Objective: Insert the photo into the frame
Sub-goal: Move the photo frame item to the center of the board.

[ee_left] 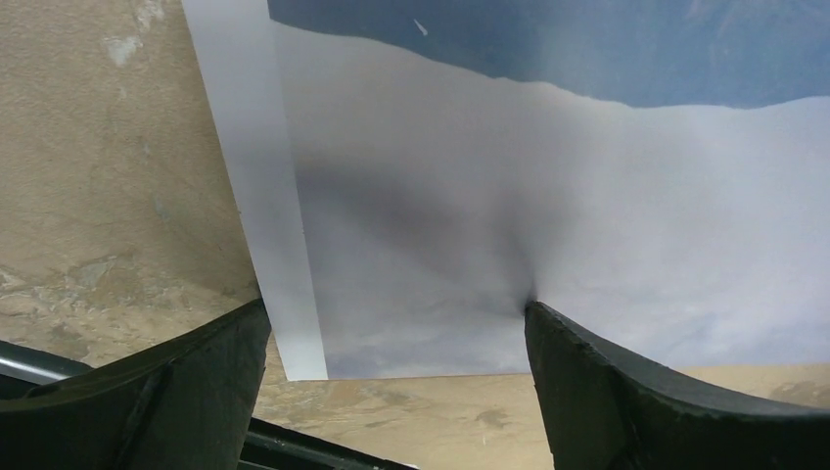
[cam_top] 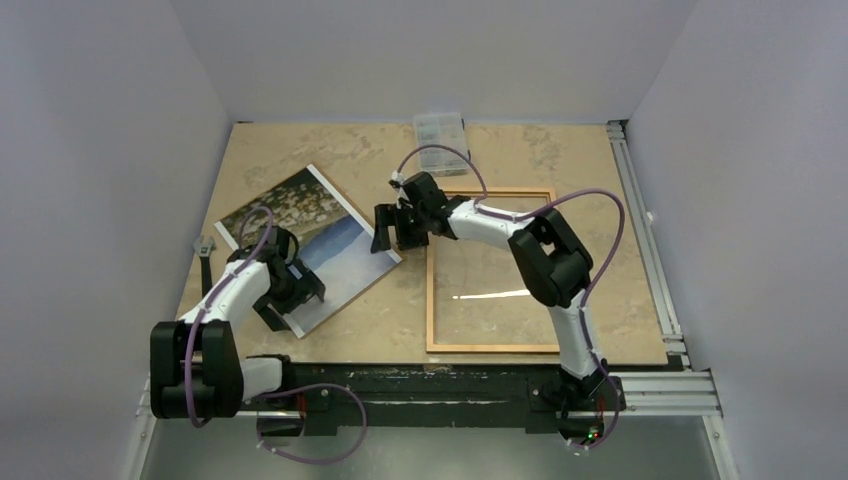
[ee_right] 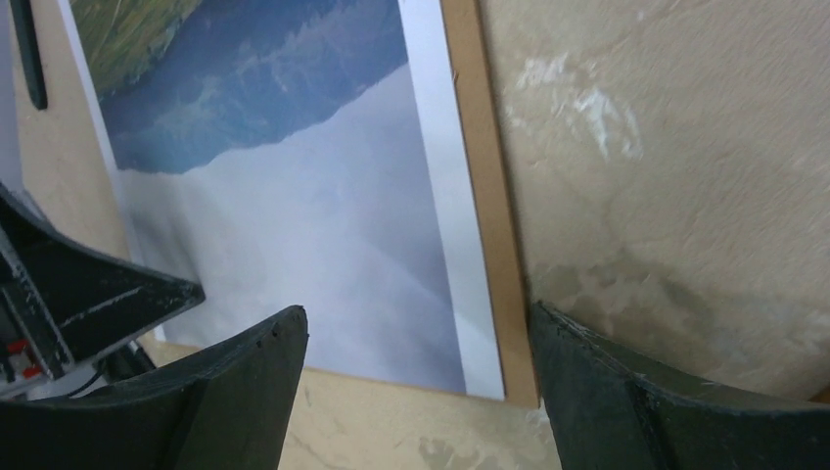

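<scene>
- base plate (cam_top: 440, 385) nearest cam, both arms bolted on it at near edge of table (cam_top: 380, 325).
- L gripper (cam_top: 293, 305): jaws wide, nothing gripped. Low over near corner of photo (cam_top: 310, 235); one fingertip (ee_left: 568, 343) looks to touch the pale part, the other sits past the white border over bare table.
- photo: flat, face up, skewed, left half of table, apart from frame (cam_top: 430, 290). Lies on brown backing board (ee_right: 486, 196); thin strip of board shows along one edge.
- R gripper (cam_top: 390, 245): jaws wide, empty. Straddles photo's right edge + board edge. Contact: can't tell.
- frame: flat, right of centre, partly under R arm, glare streak on pane.
- clear box (cam_top: 440, 130) at far edge.
</scene>
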Robot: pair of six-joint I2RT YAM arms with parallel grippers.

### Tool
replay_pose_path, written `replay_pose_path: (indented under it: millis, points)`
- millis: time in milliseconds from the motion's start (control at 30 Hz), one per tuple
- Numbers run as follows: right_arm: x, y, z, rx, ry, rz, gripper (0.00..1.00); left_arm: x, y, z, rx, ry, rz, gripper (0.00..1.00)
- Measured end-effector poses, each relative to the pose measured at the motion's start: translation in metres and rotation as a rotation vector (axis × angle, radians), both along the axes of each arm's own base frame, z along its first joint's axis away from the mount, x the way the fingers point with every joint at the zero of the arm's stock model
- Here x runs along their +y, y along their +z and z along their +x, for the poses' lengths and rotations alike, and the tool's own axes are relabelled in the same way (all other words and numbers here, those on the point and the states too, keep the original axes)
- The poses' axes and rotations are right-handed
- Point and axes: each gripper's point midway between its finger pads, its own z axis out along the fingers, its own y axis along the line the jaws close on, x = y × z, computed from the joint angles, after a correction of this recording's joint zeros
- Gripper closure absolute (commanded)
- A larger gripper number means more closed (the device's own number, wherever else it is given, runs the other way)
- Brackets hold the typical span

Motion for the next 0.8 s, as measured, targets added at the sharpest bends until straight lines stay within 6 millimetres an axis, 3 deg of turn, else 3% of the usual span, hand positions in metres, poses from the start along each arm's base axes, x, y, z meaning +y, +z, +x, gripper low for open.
replay_pose_path:
  millis: [200,500,800]
  points:
    - [-0.009,0.002,-0.024,0.058,0.005,0.038,0.18,-0.004,0.001,0.002,-0.007,-0.025,-0.024,0.04]
    - [-0.046,0.003,-0.073,0.136,-0.028,0.002,0.18,-0.018,0.0,0.003,0.006,-0.137,-0.007,0.04]
    - [-0.076,0.006,-0.094,0.115,-0.074,-0.121,0.08,-0.04,0.003,0.009,-0.039,-0.229,-0.003,0.04]
